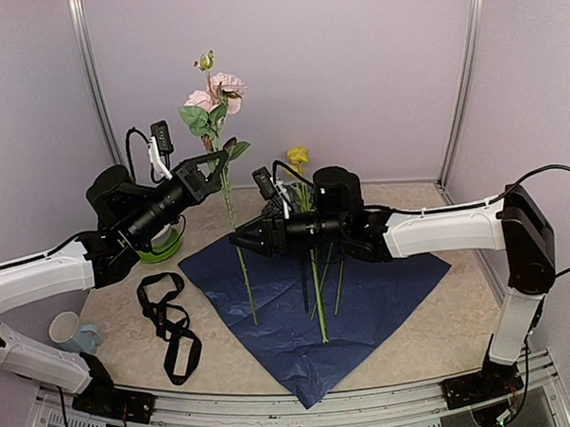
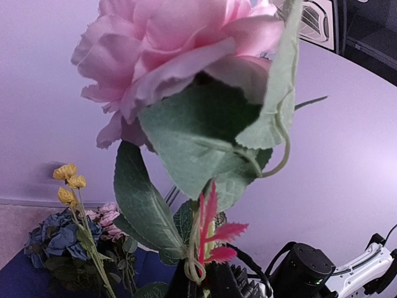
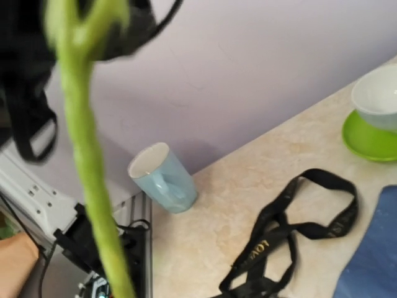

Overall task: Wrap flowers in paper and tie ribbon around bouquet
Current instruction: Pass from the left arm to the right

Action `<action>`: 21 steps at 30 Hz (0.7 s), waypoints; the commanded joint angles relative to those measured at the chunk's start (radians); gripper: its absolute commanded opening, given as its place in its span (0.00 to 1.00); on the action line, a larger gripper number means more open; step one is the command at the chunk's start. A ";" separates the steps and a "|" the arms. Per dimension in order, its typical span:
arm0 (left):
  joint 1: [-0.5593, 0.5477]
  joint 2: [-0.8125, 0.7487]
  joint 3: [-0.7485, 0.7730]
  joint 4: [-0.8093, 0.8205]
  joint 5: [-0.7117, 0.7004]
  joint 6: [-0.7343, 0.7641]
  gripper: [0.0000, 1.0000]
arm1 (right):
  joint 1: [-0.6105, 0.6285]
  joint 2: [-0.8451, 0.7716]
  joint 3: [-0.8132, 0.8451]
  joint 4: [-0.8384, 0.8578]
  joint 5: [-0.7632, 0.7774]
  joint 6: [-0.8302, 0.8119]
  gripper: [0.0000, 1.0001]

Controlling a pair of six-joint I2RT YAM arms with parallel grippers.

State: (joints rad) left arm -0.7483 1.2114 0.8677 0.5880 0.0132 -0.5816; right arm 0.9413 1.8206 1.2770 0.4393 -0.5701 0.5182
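Lilac walls (image 1: pixel 354 69) all round, beige desk (image 1: pixel 442 344) in the middle. Paper (image 1: pixel 383 294) lies flat on it, navy side up, one corner toward the arm bases.

Left pincer (image 1: pixel 217 163) is clamped tight on a pink rose (image 1: pixel 225 88), holding it upright by the upper stem (image 1: pixel 238 263). The head is high above the desk and the stem's foot hangs over the near-left part of the paper. Can't tell if it touches.

Right pincer (image 1: pixel 239 240) is at the same stem, lower down. Its wrist view shows the green stalk only as a blur up close, so I can't tell whether the jaws are gripping or just around it.

Rest of the flowers (image 1: pixel 298 157) sit on the paper behind the right arm, with their stems running toward the near corner. Ribbon (image 1: pixel 171 322) is a loose loop on bare desk left of the paper, untouched. Cup (image 1: pixel 65 329) and green saucer (image 1: pixel 164 249) stand further left, out of the way.

My read: a handover of the rose low on the stem, then laying it with the others. Wrap and tie are not started.

To do it well:
- centre the stem between the right jaws and close fully before the left lets go
- left lets go straight, no twist, or the head swings
- lay it parallel to the other stems, heads at the same end
- lower it, don't drag: thin paper will bunch
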 commanded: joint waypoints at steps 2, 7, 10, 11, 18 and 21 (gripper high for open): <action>-0.013 0.016 -0.024 0.083 0.022 -0.040 0.00 | -0.001 0.024 0.045 0.023 -0.007 0.014 0.46; -0.014 0.033 -0.026 0.087 0.019 -0.047 0.00 | -0.001 0.021 0.051 -0.045 0.057 0.008 0.00; -0.014 0.040 -0.010 0.017 -0.018 -0.041 0.12 | -0.010 -0.017 0.028 -0.101 0.129 0.000 0.00; -0.014 0.043 0.004 -0.041 -0.048 -0.031 0.42 | -0.016 -0.031 0.015 -0.148 0.168 0.001 0.00; -0.013 0.068 0.081 -0.470 -0.386 0.073 0.99 | -0.078 0.008 0.061 -0.606 0.551 0.052 0.00; -0.011 0.077 0.082 -0.556 -0.442 0.084 0.99 | -0.088 0.068 0.110 -0.685 0.606 0.031 0.00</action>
State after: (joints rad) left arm -0.7586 1.2709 0.9253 0.2447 -0.2729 -0.5495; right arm 0.8700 1.8309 1.3197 -0.0292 -0.1520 0.5484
